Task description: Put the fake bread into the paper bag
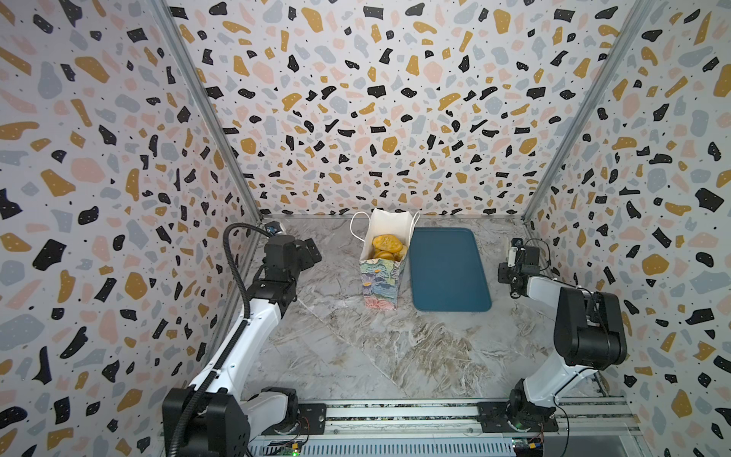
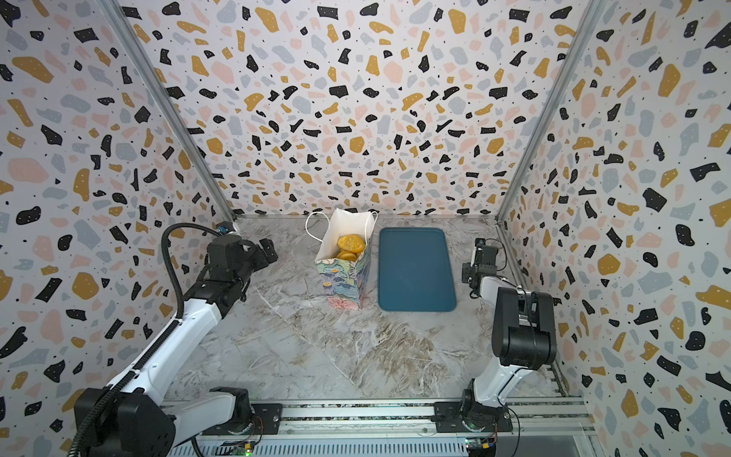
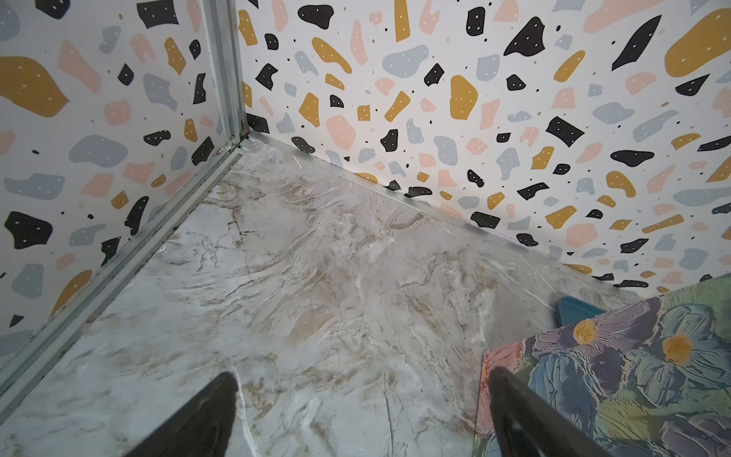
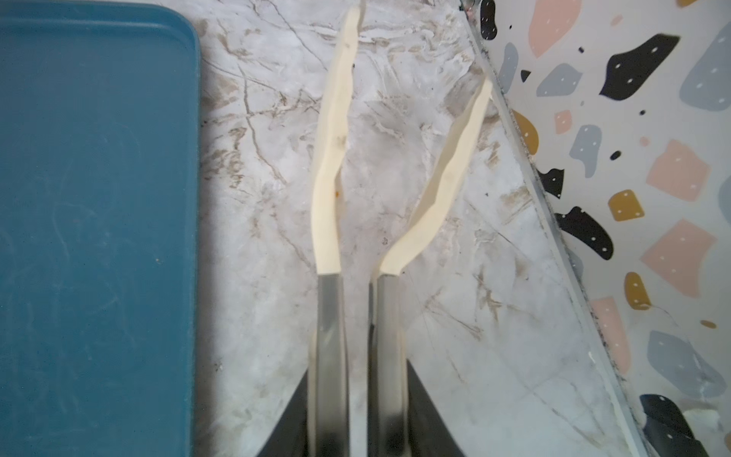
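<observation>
Here, left gripper [image 3: 362,376]: we see its jaws spread wide with nothing between them, hanging over the marble tabletop [image 1: 356,356] to the left of the paper bag [image 1: 381,285] and apart from it
right gripper [image 4: 422,47]: we find its jaws drawn nearly together with only a slim gap, the cream tips [image 4: 332,158] splaying outward and nothing held; it sits between the tray [image 1: 449,273] and the terrazzo side wall [image 4: 652,178]
paper bag: upright near the back of the tabletop, mouth open, white cord handles [image 1: 353,231] drooping over its sides, just beside the tray's left edge
fake bread [image 1: 387,243]: in both top views we see a few golden-brown pieces piled inside the paper bag, against its white lining
tray: dark teal, lying flat on the tabletop right of the bag
</observation>
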Tool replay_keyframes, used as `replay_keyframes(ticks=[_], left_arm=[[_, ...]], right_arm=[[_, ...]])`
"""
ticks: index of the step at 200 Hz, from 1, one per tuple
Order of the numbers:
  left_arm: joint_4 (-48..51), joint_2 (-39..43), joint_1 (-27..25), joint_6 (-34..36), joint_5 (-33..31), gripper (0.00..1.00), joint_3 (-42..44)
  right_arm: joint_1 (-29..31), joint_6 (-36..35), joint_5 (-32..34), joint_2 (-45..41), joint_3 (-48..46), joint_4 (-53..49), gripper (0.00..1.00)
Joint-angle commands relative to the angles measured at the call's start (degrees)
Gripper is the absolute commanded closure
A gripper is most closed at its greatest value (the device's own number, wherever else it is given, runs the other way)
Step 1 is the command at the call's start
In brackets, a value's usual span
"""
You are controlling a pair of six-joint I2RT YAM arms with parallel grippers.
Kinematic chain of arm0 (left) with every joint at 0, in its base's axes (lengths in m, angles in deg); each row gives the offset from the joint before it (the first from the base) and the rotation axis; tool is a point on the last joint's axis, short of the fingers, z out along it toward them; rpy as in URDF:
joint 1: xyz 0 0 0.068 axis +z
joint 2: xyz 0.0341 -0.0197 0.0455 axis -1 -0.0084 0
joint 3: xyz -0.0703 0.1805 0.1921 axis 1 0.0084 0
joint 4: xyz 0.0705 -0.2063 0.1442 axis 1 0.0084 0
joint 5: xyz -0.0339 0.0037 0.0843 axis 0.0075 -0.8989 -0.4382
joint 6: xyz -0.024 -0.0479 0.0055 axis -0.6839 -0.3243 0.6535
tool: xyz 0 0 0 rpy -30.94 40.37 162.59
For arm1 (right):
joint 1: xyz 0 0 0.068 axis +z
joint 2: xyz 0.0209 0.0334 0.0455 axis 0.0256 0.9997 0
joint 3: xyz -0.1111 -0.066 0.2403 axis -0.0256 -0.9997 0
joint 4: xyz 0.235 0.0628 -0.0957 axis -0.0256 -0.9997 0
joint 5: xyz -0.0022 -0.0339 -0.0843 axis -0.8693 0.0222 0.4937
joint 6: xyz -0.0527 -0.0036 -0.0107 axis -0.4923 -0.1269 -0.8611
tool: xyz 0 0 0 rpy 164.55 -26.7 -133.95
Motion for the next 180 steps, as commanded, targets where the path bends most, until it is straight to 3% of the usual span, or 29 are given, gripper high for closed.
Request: replay_keyframes(ticks=[1, 63, 130, 180], left_arm=[[-2.58, 1.08, 0.35, -0.33, 0.67, 0.00, 0.70], [-2.94, 0.82, 0.35, 0.32, 0.93, 0.00, 1.65], [-3.10, 0.89, 0.35, 0.47, -0.72, 0.00, 2.72], [-2.72, 0.93, 0.35, 0.57, -0.78, 0.00, 2.81]], right_arm=[[-0.16, 0.78, -0.86, 1.08, 3.04, -0.22, 0.68], [-0.12, 0.50, -0.74, 4.07, 5.02, -2.34, 0.64], [-0.23, 0.67, -0.48, 6.11, 7.03, -5.43, 0.44], [-0.16, 1.31, -0.04, 6.42, 7.91, -7.28, 0.35]])
